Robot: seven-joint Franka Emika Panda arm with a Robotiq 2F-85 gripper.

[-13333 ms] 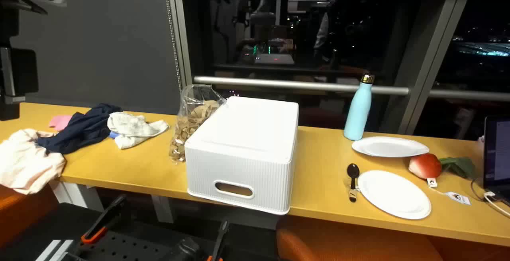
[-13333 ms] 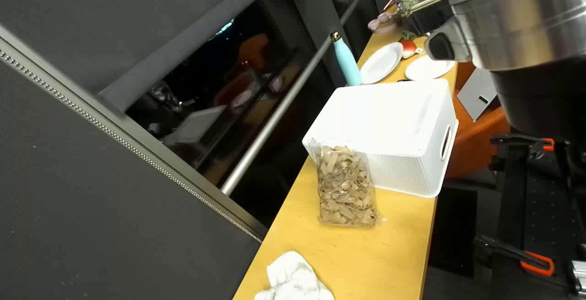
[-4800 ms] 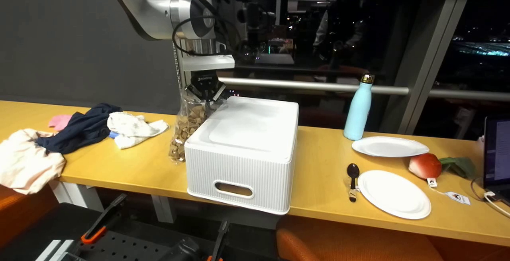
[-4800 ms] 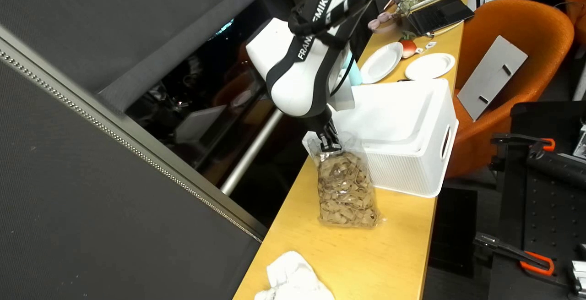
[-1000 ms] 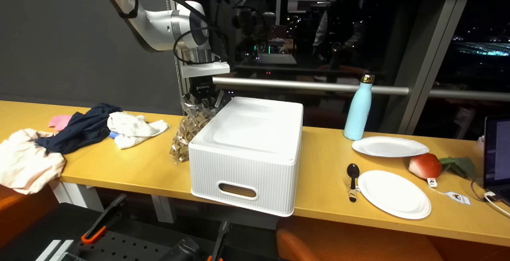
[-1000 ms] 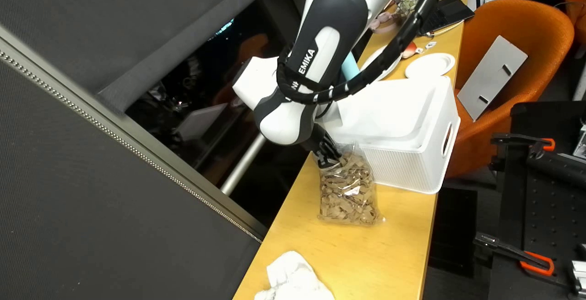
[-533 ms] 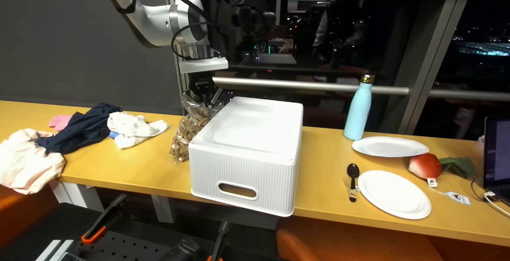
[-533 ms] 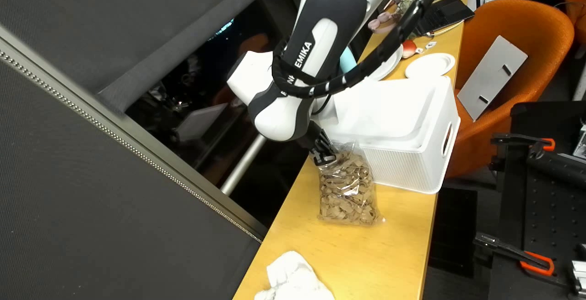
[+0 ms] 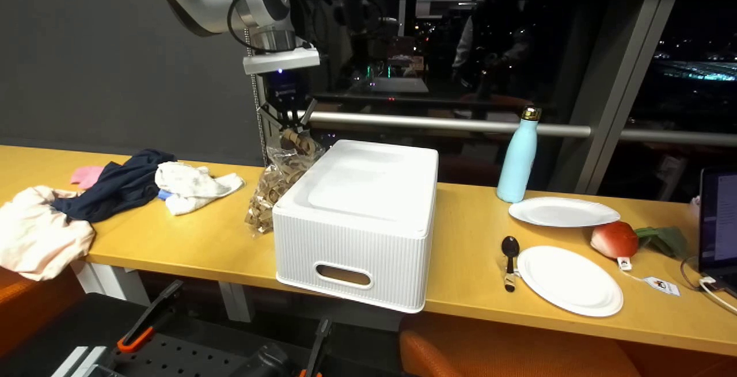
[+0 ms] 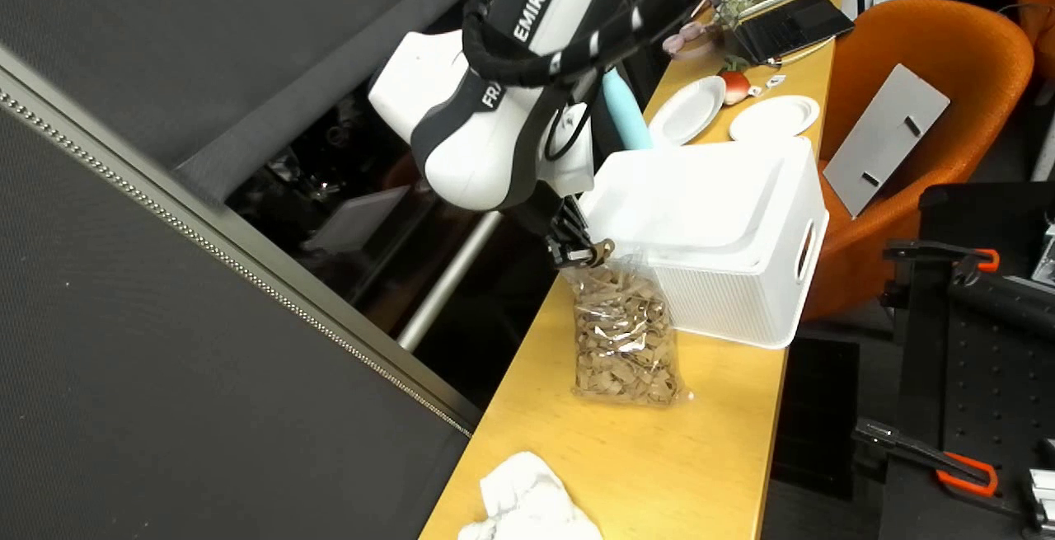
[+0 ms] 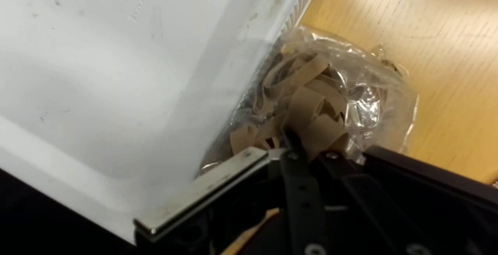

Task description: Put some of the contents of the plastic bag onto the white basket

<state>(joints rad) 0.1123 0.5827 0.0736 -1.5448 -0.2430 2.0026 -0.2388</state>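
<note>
Desk: Leftmost lots?

Operator: On the yellow wooden table [image 9: 207, 236], in an exterior view, I list: one crumpled pale pink cloth [image 9: 43, 233], lapping the front edge; one small bright pink cloth [image 9: 86, 176]; one crumpled navy cloth [image 9: 124, 187]; one crumpled white cloth [image 9: 193, 184].

Desk: The bag?

Operator: One clear plastic bag [image 9: 280, 174], standing with a slight lean, filled with curled brown strips [image 11: 307, 111], just beside the white ribbed plastic basket [image 9: 354, 247].

Desk: Arm, pose of?

Operator: My white-and-black jointed robot arm [image 9: 216, 0] reaches in from the top edge there, sloping down rightward, wrist bent to point straight down. At its end, the black two-finger gripper [image 9: 292, 126] hangs upright over the bag's mouth.

Desk: Fingers?

Operator: Together, clamped on a curled brown strip [image 10: 604, 252] that shows at the tips, by the bag's mouth. Whether more than one is pinched, I cannot tell.

Desk: Basket, and the right end?

Operator: Basket: oblong, shallow recessed face uppermost, hand slot in the wall facing that camera. Then one black spoon [image 9: 510, 247]; one pale blue bottle with a gold cap [image 9: 518, 158], upright; two white plates [image 9: 570, 282], apart; one red-and-white bulb-shaped vegetable [image 9: 615, 240] with green leaves; one dark laptop [image 9: 720, 221], partly in view.
</note>
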